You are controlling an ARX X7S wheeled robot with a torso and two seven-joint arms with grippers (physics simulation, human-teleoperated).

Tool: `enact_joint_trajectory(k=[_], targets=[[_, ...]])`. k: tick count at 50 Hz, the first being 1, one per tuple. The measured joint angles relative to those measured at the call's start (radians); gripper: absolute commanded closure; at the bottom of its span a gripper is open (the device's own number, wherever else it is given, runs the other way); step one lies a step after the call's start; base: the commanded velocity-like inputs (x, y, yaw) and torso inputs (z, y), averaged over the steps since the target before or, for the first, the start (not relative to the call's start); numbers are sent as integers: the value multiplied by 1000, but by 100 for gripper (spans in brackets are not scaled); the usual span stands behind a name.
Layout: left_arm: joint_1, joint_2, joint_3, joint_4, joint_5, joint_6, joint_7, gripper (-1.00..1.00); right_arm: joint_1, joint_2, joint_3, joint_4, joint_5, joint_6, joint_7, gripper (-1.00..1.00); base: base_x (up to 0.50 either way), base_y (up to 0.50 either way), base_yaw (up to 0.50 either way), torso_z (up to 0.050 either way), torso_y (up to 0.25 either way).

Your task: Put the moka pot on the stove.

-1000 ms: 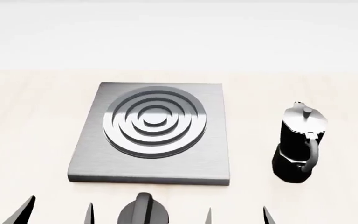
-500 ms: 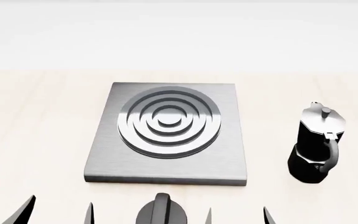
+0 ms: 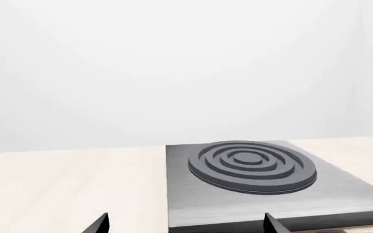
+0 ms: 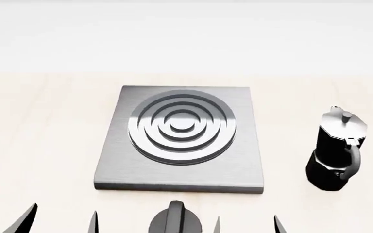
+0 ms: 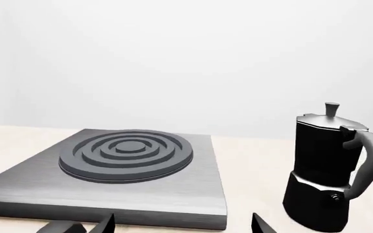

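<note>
Approach step, nothing grasped. Right end effector [image 5: 183, 224] fingers apart, moka pot [image 5: 330, 167] ahead, to its right; left end effector [image 3: 185, 224] apart. Next: right reaches pot, then stove [image 4: 181, 141].

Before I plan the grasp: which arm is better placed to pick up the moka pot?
Right, probably. The moka pot stands right of the stove, nearer the right gripper, and the right wrist view shows it.

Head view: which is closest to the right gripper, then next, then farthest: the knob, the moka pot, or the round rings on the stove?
1. Knob, just left of the right gripper, at the near edge.
2. Moka pot, ahead, to its right.
3. Stove rings, farther back, to its left.
</note>
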Motion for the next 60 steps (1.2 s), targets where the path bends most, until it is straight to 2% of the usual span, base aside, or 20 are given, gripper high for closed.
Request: enact_joint_trajectory(k=[60], targets=[[-11,-15,27,-14,-15,5,-16,-100,5,14,-20,0,-5,-1,35,-100,0,19,0,0,0]])
